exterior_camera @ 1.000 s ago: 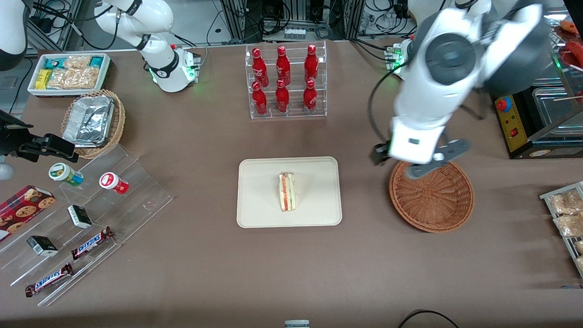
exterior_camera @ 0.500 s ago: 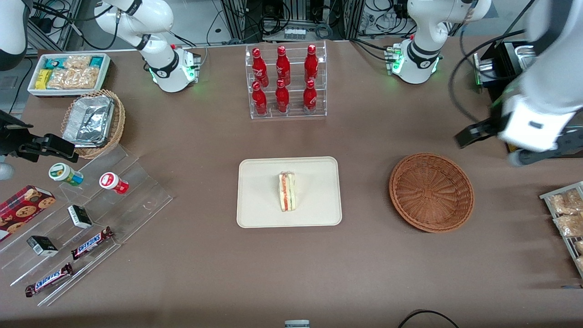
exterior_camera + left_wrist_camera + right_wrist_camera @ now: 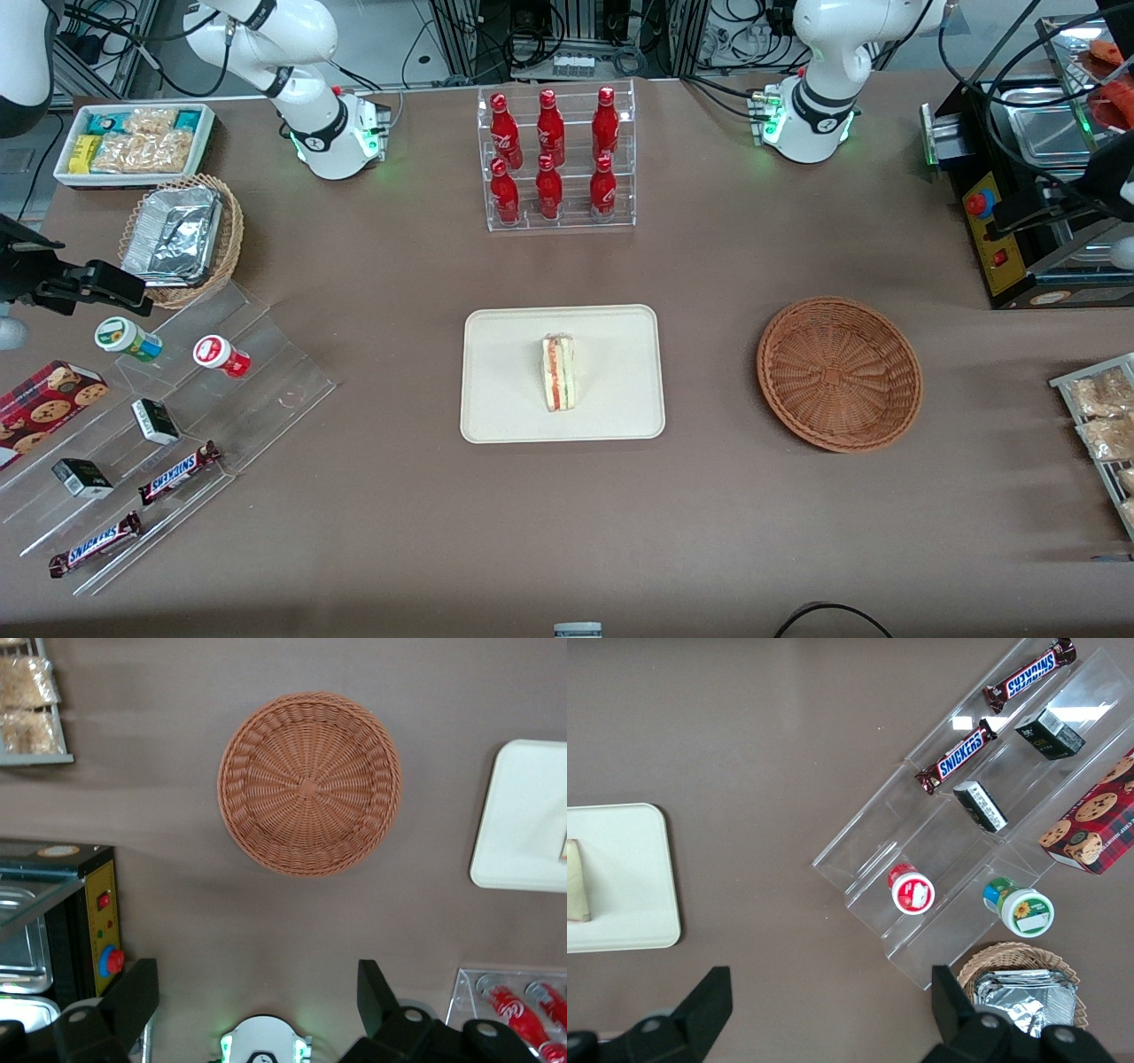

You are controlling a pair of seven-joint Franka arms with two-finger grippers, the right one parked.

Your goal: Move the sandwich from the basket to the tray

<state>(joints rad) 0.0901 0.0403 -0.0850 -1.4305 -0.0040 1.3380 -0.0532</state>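
The sandwich [image 3: 559, 372], a pale bread wedge with red and green layers, lies on the cream-white tray [image 3: 496, 403] in the middle of the table. In the right wrist view the sandwich [image 3: 575, 879] shows at the left edge of the picture. The reddish-brown wicker basket [image 3: 839, 374] beside the tray holds nothing. My gripper [image 3: 1063, 232] hangs high at the working arm's end of the table, well clear of the basket. In the left wrist view the gripper [image 3: 255, 992] is open with nothing between its fingers [image 3: 133, 992], looking down on the basket [image 3: 309, 784] and tray [image 3: 523, 815].
A clear rack of red bottles [image 3: 554, 159] stands farther from the camera than the tray. A black machine with a red button [image 3: 997, 235] and a rack of snack packets [image 3: 1099, 416] sit near my gripper. A stepped acrylic stand [image 3: 159, 425] and a foil-lined tan basket [image 3: 182, 235] lie toward the parked arm's end.
My arm has swung from above the basket out toward the working arm's end of the table, almost leaving the front view. The sandwich stays on the tray.
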